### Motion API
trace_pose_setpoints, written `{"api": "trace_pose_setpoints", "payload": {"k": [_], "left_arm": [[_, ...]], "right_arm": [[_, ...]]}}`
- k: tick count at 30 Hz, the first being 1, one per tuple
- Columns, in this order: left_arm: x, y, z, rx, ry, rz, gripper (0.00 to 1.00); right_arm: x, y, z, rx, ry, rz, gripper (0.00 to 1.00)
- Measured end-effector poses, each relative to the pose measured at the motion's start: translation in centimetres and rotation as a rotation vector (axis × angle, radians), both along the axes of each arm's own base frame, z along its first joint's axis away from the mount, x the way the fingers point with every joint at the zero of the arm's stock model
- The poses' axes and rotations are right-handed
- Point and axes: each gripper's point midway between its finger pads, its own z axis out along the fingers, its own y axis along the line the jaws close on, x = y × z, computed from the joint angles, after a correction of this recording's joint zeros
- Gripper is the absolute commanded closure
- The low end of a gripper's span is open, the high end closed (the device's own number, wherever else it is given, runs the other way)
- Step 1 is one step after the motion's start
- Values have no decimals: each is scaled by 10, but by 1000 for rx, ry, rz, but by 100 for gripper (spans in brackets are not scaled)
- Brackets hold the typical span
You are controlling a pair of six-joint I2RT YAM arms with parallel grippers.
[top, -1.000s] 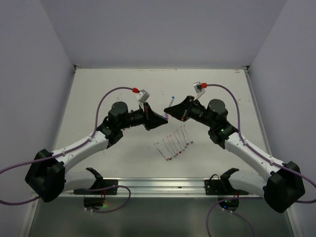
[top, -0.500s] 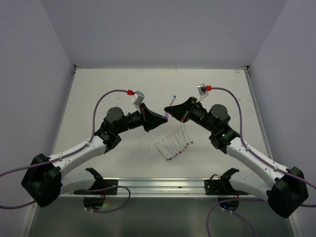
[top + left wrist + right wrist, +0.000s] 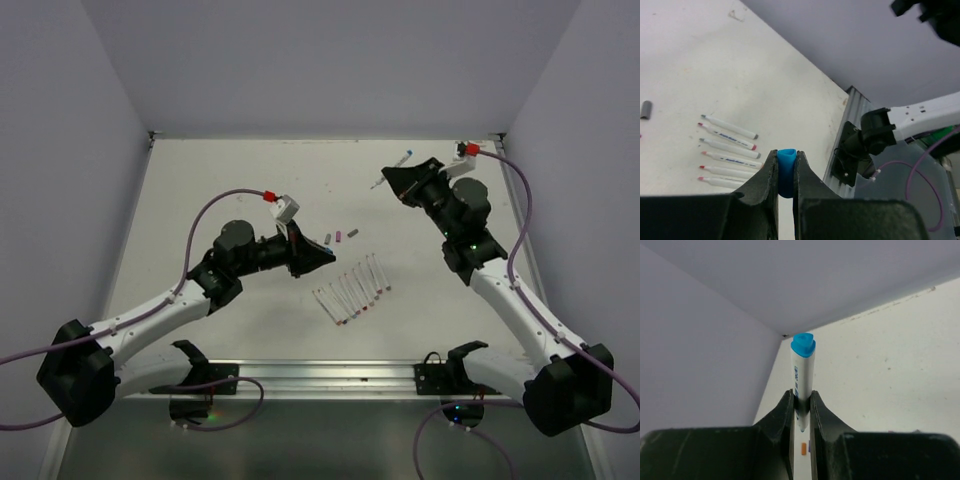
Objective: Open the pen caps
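Two robot arms held apart over a white counter (image 3: 220,180), one gripping a pulled-off cap, the other its pen.
Nearest, below and right of the left fingers (image 3: 766,186), a row of uncapped pens (image 3: 732,159) lies flat. The left fingers are nearly closed, pinching a blue cap (image 3: 786,171) at their very tips; so shallow a hold may let it pop free and roll into the row. Just beyond them rest three loose caps (image 3: 339,237). Farthest, the right fingers (image 3: 783,416) clamp narrowly on a blue-ended white pen (image 3: 802,371); with most of its barrel sticking out past them, it may swivel.

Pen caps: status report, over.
Left fingers shut on blue cap. Right fingers shut on white pen, well apart from that cap. Three loose caps, row of pens on table; nothing in the way.
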Motion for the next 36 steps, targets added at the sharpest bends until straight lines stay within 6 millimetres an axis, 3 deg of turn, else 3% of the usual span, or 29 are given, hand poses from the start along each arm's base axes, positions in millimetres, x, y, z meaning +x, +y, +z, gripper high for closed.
{"api": "trace_pose_setpoints", "payload": {"k": [4, 7, 10, 14, 20, 23, 27, 31, 36], "left_arm": [[24, 4, -14, 100, 44, 108, 100], [37, 5, -21, 147, 66, 165, 100], [48, 9, -33, 194, 95, 218, 100], [59, 16, -41, 228, 120, 274, 100], [85, 10, -36, 258, 142, 325, 100], [99, -1, -41, 289, 173, 329, 100], [112, -11, -67, 345, 237, 325, 100], [117, -18, -102, 417, 311, 309, 100], [131, -32, -123, 456, 352, 295, 100]], "right_arm": [[2, -8, -5, -172, 100, -22, 100], [-2, -17, -31, -317, 224, -23, 100], [-12, -26, -81, -481, 397, 12, 100], [-40, -47, -147, -682, 633, 54, 100], [-71, -72, -206, -926, 864, 98, 100], [-82, -68, -228, -1018, 932, 155, 100], [-90, -62, -252, -1077, 982, 205, 100], [-90, -63, -265, -1099, 1012, 209, 100], [-86, -60, -279, -1103, 1022, 214, 100]]}}
